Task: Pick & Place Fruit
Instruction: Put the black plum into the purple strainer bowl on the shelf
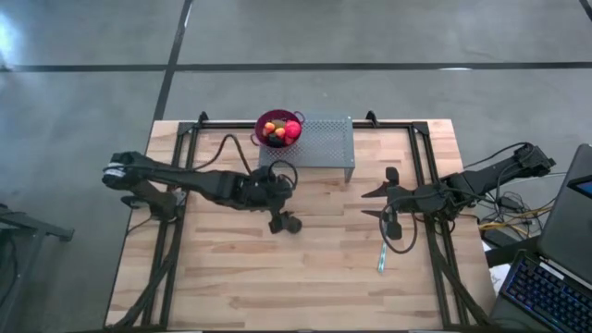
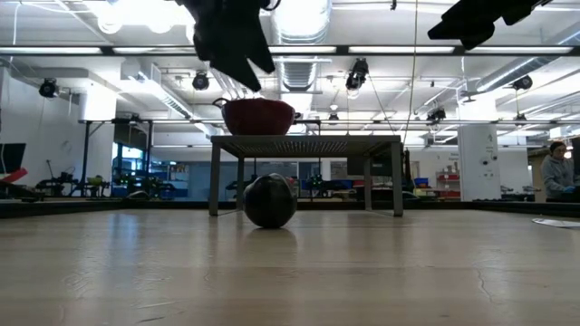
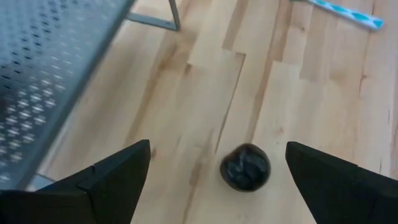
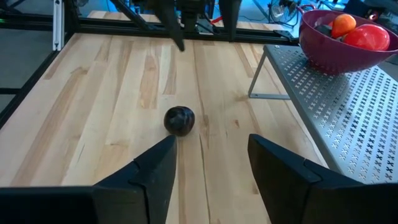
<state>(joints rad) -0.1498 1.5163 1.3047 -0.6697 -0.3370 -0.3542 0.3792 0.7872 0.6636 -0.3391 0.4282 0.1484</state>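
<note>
From above, the left gripper is hanging over a dark ball on the wooden table, a little in front of the metal rack. A purple bowl is sitting on the rack's corner, holding the red ball and other small fruit. The right gripper is waiting to the right, near a teal stick.

At table level, the dark ball is resting alone on the wood, with the left gripper raised clear above it.

The left wrist camera is showing its two fingers spread wide, with the dark ball lying between them, untouched.

The right wrist camera is showing its own fingers parted and holding nothing, facing the ball and the bowl.

The step looks like the pick of this last loose ball. Next, the left gripper needs lowering around it and closing gently, since a round ball may roll away.
</note>
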